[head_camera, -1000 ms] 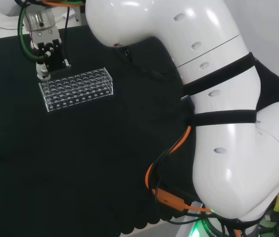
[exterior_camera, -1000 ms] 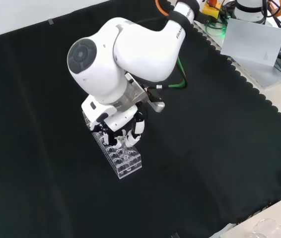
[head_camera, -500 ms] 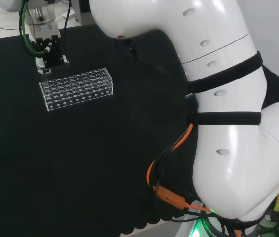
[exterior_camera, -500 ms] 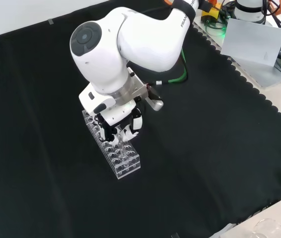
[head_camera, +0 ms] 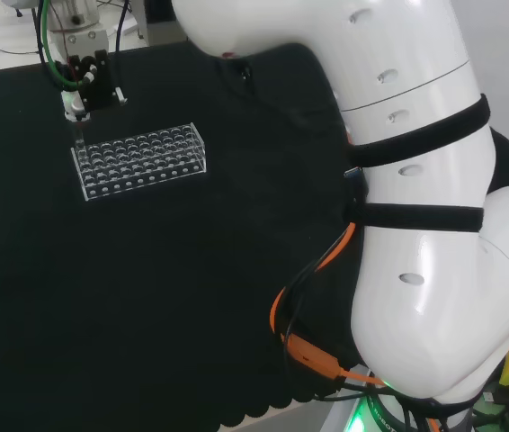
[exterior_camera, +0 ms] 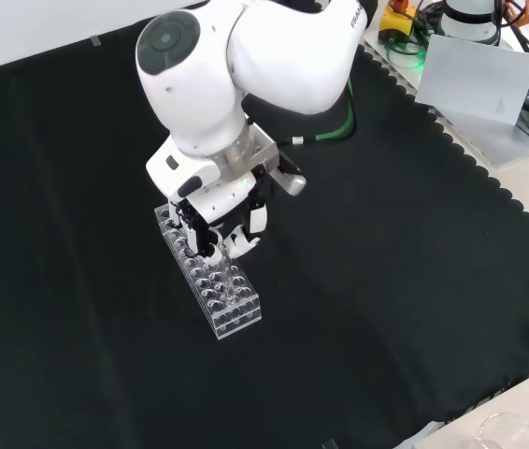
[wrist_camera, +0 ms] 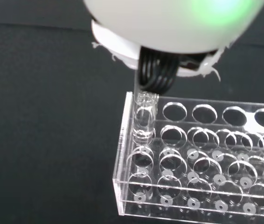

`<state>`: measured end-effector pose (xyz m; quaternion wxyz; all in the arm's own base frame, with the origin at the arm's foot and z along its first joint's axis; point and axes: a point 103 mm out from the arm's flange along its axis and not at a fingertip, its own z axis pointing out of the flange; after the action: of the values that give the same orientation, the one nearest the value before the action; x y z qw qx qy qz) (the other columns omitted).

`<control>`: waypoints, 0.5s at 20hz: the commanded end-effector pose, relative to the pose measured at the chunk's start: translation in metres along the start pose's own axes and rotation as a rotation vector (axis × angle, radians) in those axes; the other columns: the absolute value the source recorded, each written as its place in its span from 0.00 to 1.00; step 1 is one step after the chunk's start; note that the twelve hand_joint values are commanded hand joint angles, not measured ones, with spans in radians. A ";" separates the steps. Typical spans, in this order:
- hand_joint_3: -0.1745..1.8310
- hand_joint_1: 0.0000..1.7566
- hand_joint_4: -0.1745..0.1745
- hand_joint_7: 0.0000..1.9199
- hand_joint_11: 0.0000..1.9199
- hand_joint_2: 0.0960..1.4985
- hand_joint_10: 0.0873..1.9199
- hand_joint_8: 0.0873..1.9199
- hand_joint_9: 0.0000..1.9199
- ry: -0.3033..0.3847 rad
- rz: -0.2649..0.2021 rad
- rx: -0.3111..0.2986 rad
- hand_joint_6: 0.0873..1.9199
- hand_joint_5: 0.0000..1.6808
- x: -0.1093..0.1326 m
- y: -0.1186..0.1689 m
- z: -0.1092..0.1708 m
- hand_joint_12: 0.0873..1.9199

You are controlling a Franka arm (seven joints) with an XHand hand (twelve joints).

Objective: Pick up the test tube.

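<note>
Robot hand point(exterior_camera: 220, 227) status, as we read it from the front view: it hangs below the white arm link over the near end of the clear rack point(exterior_camera: 210, 282), with its black and white fingers point(exterior_camera: 242, 241) curled downward. In the head view we find the robot hand point(head_camera: 86, 85) above the left end of the rack point(head_camera: 139, 160), and a thin clear test tube point(head_camera: 78, 135) hangs upright from its fingertips, so we take the fingers as pinched on the tube's top. In the wrist view we see the test tube point(wrist_camera: 144, 116) standing upright in a corner hole of the rack point(wrist_camera: 197, 170), its upper part raised well above the rack's top plate, just beneath the fingers point(wrist_camera: 157, 74). We note that the rack rests on the black cloth of the worktop point(exterior_camera: 414, 253)
</note>
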<state>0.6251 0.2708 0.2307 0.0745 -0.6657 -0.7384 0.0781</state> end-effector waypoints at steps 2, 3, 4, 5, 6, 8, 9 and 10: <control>0.55 0.77 0.00 0.79 0.64 0.24 0.41 0.17 0.81 0.025 -0.064 -0.018 0.19 0.86 -0.008 -0.016 -0.025 0.59; 0.55 0.77 0.00 0.79 0.64 0.24 0.41 0.17 0.81 0.032 -0.068 -0.019 0.19 0.86 -0.011 -0.019 -0.029 0.59; 0.55 0.77 0.00 0.79 0.64 0.24 0.41 0.17 0.81 0.040 -0.072 -0.020 0.19 0.86 -0.013 -0.023 -0.034 0.59; 0.55 0.77 0.00 0.79 0.64 0.24 0.41 0.17 0.81 0.048 -0.077 -0.022 0.19 0.86 -0.015 -0.026 -0.038 0.59; 0.55 0.77 0.00 0.79 0.64 0.24 0.41 0.17 0.81 0.053 -0.085 -0.026 0.19 0.86 -0.018 -0.030 -0.043 0.59; 0.55 0.77 0.00 0.79 0.64 0.24 0.41 0.17 0.82 0.067 -0.098 -0.032 0.19 0.86 -0.023 -0.038 -0.054 0.59; 0.55 0.77 0.00 0.79 0.64 0.24 0.41 0.17 0.82 0.077 -0.103 -0.036 0.19 0.86 -0.026 -0.042 -0.060 0.59; 0.55 0.77 0.00 0.79 0.64 0.24 0.41 0.17 0.82 0.090 -0.106 -0.043 0.19 0.86 -0.030 -0.046 -0.067 0.59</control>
<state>0.6102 0.2539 0.2763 0.0830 -0.6417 -0.7607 0.0521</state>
